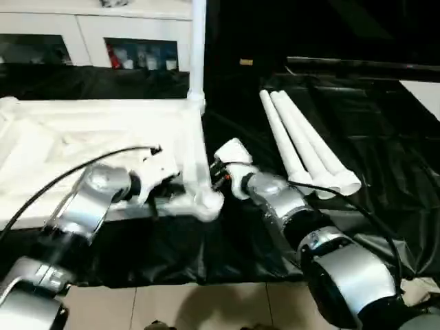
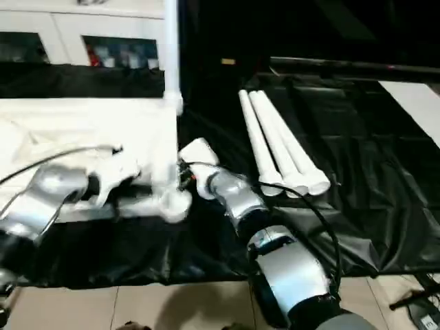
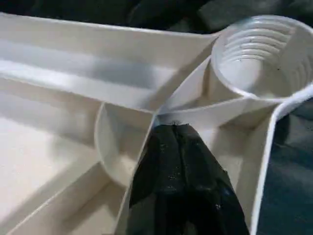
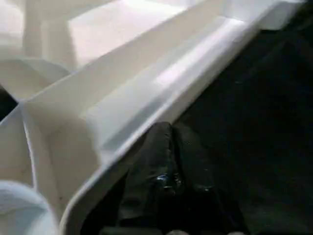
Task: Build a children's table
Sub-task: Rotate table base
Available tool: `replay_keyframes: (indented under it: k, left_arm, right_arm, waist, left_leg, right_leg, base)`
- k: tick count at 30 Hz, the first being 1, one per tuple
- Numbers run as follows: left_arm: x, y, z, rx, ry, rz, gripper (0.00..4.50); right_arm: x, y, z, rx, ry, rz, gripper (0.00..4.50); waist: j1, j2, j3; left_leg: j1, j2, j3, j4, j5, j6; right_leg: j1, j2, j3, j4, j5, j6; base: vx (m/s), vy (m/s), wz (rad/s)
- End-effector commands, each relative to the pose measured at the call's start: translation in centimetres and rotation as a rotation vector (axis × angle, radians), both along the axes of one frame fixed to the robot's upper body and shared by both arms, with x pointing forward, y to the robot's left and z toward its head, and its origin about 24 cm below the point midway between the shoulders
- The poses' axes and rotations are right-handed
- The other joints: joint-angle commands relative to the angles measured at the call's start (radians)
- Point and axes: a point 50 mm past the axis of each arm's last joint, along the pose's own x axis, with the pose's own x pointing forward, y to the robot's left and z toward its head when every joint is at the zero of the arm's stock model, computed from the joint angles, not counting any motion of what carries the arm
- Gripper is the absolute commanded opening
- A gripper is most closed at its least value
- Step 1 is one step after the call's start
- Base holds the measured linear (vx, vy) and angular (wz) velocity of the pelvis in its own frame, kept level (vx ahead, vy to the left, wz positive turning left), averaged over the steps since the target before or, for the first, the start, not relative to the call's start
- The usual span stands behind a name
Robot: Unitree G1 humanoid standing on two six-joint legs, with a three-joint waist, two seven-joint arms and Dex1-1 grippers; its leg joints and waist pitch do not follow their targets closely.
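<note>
Right now your key relation is the near-right corner socket (image 1: 210, 204) of the white plastic rectangular tabletop (image 1: 82, 144), which lies upside down on the black sheet (image 1: 385, 158), and the three loose white tubular legs (image 1: 306, 148) lying well apart from it. Seen from the head camera, the bundle sits at about two o'clock from that socket, its long axis running from ten o'clock, far, to four o'clock, near, with the flared ends nearest you. A fourth white leg (image 1: 198, 48) already stands upright in the far-right corner, at twelve o'clock from the open socket. Your right gripper (image 4: 168, 147) has its black fingers pressed together with nothing between them, tips just under the tabletop's outer rim beside that corner. Your left gripper (image 3: 178, 147) is likewise pinched closed and empty, its tips resting against a rib inside the tray, with the threaded socket mouth (image 3: 264, 54) just beyond. By my reading the right arm is the nearer one to the legs, so it should fetch the next leg while the left steadies the top.
</note>
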Motion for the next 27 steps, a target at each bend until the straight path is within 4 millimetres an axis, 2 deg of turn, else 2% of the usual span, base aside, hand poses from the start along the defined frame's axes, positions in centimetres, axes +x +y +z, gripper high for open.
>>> replay_keyframes:
  k: [1, 2, 3, 4, 5, 6, 7, 10, 11, 13, 15, 20, 21, 23, 24, 25, 26, 27]
  left_arm:
    - [0.6, 0.2, 0.8, -0.008, -0.051, 0.027, 0.0]
    - [0.6, 0.2, 0.9, -0.017, -0.056, 0.027, 0.0]
    - [0.5, 0.0, 1.2, -0.037, -0.062, 0.014, 0.0]
    - [0.5, 0.0, 1.2, -0.037, -0.062, 0.014, 0.0]
    - [0.6, -0.1, 2.0, -0.095, -0.087, 0.03, 0.0]
    - [0.8, -0.1, 2.4, -0.134, -0.104, 0.047, 0.0]
    - [0.8, -0.1, 3.3, -0.19, -0.12, 0.062, 0.2]
    - [0.9, -0.1, 4.2, -0.233, -0.144, 0.071, 0.41]
    - [1.1, -0.4, 5.2, -0.294, -0.177, 0.081, 0.52]
    - [1.2, -0.6, 5.5, -0.315, -0.192, 0.094, 0.73]
    - [1.2, -1.3, 5.9, -0.365, -0.21, 0.09, 0.8]
    - [-0.2, -2.1, 5.8, -0.364, -0.186, 0.008, 1.2]
    - [-0.4, -2.2, 5.8, -0.365, -0.182, 0.0, 1.22]
    - [-1.0, -2.2, 5.9, -0.358, -0.161, -0.024, 1.4]
    - [-1.4, -2.2, 6.0, -0.354, -0.152, -0.045, 1.53]
    - [-1.5, -2.2, 6.1, -0.353, -0.148, -0.051, 1.59]
    - [-2.2, -2.1, 6.4, -0.342, -0.136, -0.078, 1.65]
    - [-2.3, -2.1, 6.5, -0.342, -0.135, -0.079, 1.73]
  right_arm:
    - [0.8, -1.7, 0.9, 0.036, -0.033, -0.074, 0.02]
    - [1.0, -2.2, 1.1, 0.041, -0.038, -0.093, 0.02]
    - [1.2, -2.9, 1.3, 0.043, -0.02, -0.119, 0.02]
    - [1.2, -2.9, 1.3, 0.043, -0.02, -0.119, 0.02]
    - [1.5, -3.8, 1.8, 0.081, 0.012, -0.139, 0.02]
    - [1.6, -4.2, 2.2, 0.111, 0.028, -0.148, 0.02]
    - [2.1, -5.1, 3.0, 0.131, 0.007, -0.183, 0.18]
    - [2.5, -6.1, 3.6, 0.121, -0.013, -0.237, 0.38]
    - [3.1, -7.5, 4.2, 0.095, -0.019, -0.307, 0.6]
    - [3.3, -7.9, 4.3, 0.083, -0.021, -0.334, 0.73]
    - [3.7, -8.9, 4.7, 0.057, -0.018, -0.409, 0.88]
    - [4.1, -10.0, 5.2, 0.042, 0.017, -0.504, 1.33]
    - [4.1, -10.1, 5.3, 0.037, 0.017, -0.51, 1.45]
    - [4.3, -10.4, 5.5, 0.036, 0.019, -0.541, 1.61]
    - [4.3, -10.6, 5.7, 0.033, 0.019, -0.557, 1.67]
    - [4.4, -10.7, 5.8, 0.034, 0.019, -0.564, 1.76]
    - [4.6, -11.3, 6.2, 0.037, 0.016, -0.598, 1.88]
    - [4.6, -11.3, 6.2, 0.036, 0.015, -0.602, 1.98]
  waist:
    - [0.003, 0.034, -0.079]
    - [0.006, 0.032, -0.079]
    - [0.008, 0.051, -0.079]
    - [0.008, 0.041, -0.077]
    - [0.008, 0.055, -0.076]
    - [0.008, 0.049, -0.076]
    - [0.012, 0.058, -0.077]
    - [0.013, 0.051, -0.073]
    - [0.014, 0.044, -0.072]
    - [0.016, 0.049, -0.069]
    - [0.014, 0.042, -0.069]
    - [0.014, 0.04, -0.074]
    - [0.015, 0.041, -0.074]
    - [0.017, 0.037, -0.076]
    - [0.018, 0.032, -0.072]
    - [0.02, 0.034, -0.072]
    - [0.021, 0.014, -0.072]
    - [0.024, 0.021, -0.072]
  left_leg:
    - [0.02, 0.037, -0.017, -0.063, -0.166, -0.028]
    - [0.02, 0.037, -0.018, -0.062, -0.162, -0.026]
    - [0.021, 0.036, -0.018, -0.06, -0.167, -0.027]
    - [0.02, 0.036, -0.017, -0.061, -0.175, -0.024]
    - [0.02, 0.033, -0.018, -0.059, -0.187, -0.022]
    - [0.019, 0.035, -0.017, -0.059, -0.192, -0.02]
    - [0.018, 0.036, -0.019, -0.056, -0.191, -0.021]
    - [0.016, 0.033, -0.017, -0.054, -0.194, -0.021]
    - [0.017, 0.033, -0.016, -0.054, -0.201, -0.022]
    - [0.015, 0.031, -0.016, -0.053, -0.198, -0.022]
    - [0.016, 0.032, -0.016, -0.053, -0.196, -0.025]
    - [0.008, 0.033, -0.017, -0.05, -0.147, -0.003]
    - [0.008, 0.033, -0.017, -0.05, -0.139, -0.001]
    - [0.007, 0.032, -0.014, -0.047, -0.128, 0.009]
    - [0.008, 0.031, -0.011, -0.047, -0.134, 0.013]
    - [0.009, 0.032, -0.012, -0.047, -0.137, 0.01]
    - [0.005, 0.034, -0.013, -0.05, -0.139, 0.01]
    - [0.008, 0.034, -0.014, -0.049, -0.141, 0.005]
  right_leg:
    - [0.055, -0.077, 0.052, -0.048, 0.016, -0.246]
    - [0.057, -0.077, 0.052, -0.048, 0.019, -0.249]
    - [0.055, -0.077, 0.051, -0.047, 0.022, -0.252]
    - [0.057, -0.074, 0.051, -0.049, 0.018, -0.257]
    - [0.058, -0.074, 0.051, -0.049, 0.007, -0.26]
    - [0.059, -0.076, 0.051, -0.052, 0.001, -0.261]
    - [0.061, -0.077, 0.051, -0.048, -0.001, -0.268]
    - [0.057, -0.075, 0.049, -0.052, -0.036, -0.273]
    - [0.057, -0.076, 0.05, -0.055, -0.073, -0.268]
    - [0.056, -0.077, 0.051, -0.058, -0.105, -0.263]
    - [0.055, -0.076, 0.049, -0.059, -0.12, -0.259]
    - [0.059, -0.076, 0.048, -0.047, -0.063, -0.254]
    - [0.058, -0.076, 0.047, -0.047, -0.055, -0.256]
    - [0.056, -0.074, 0.047, -0.044, -0.043, -0.26]
    - [0.053, -0.072, 0.047, -0.049, -0.056, -0.255]
    - [0.053, -0.074, 0.047, -0.046, -0.065, -0.255]
    - [0.056, -0.077, 0.046, -0.045, -0.092, -0.249]
    - [0.054, -0.08, 0.046, -0.044, -0.105, -0.248]
  base:
    - [0.0, 0.0, 0.0]
    - [0.0, 0.0, 0.0]
    - [0.0, 0.0, 0.0]
    - [0.0, 0.0, 0.0]
    - [0.0, 0.0, 0.0]
    - [0.0, 0.0, 0.0]
    - [0.0, 0.0, 0.0]
    - [0.0, 0.0, 0.0]
    - [0.0, 0.0, 0.0]
    - [0.0, 0.0, 0.0]
    - [0.0, 0.0, 0.0]
    - [0.0, 0.0, 0.0]
    - [0.0, 0.0, 0.0]
    - [0.0, 0.0, 0.0]
    - [0.0, 0.0, 0.0]
    - [0.0, 0.0, 0.0]
    - [0.0, 0.0, 0.0]
    - [0.0, 0.0, 0.0]
